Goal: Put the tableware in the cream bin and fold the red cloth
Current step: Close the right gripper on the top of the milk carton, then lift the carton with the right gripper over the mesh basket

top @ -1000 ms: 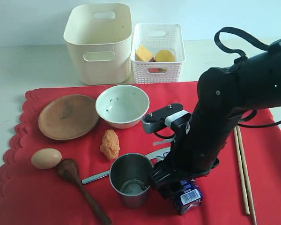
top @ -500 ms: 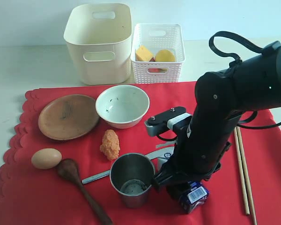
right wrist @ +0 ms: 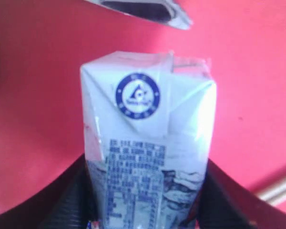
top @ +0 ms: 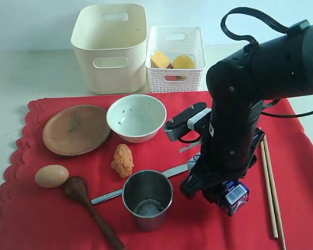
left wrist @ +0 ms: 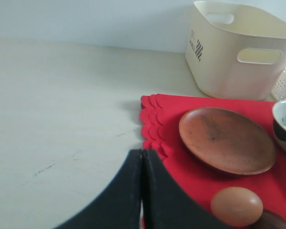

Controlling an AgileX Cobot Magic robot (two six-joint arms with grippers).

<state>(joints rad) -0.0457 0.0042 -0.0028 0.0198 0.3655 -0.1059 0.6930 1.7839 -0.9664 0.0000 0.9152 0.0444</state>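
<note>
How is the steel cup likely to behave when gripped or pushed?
The steel cup stands upright and looks empty, so it is probably rigid and fairly light. Its smooth metal wall may slip in a grip. Pushed on the red cloth, it might bunch the fabric or tip rather than slide.

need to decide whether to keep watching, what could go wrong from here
The carton hangs in the right gripper above the cloth; a slip could drop it onto the knife or against the cup. The arm sits low beside the bowl and might clip it when swinging away.
</note>
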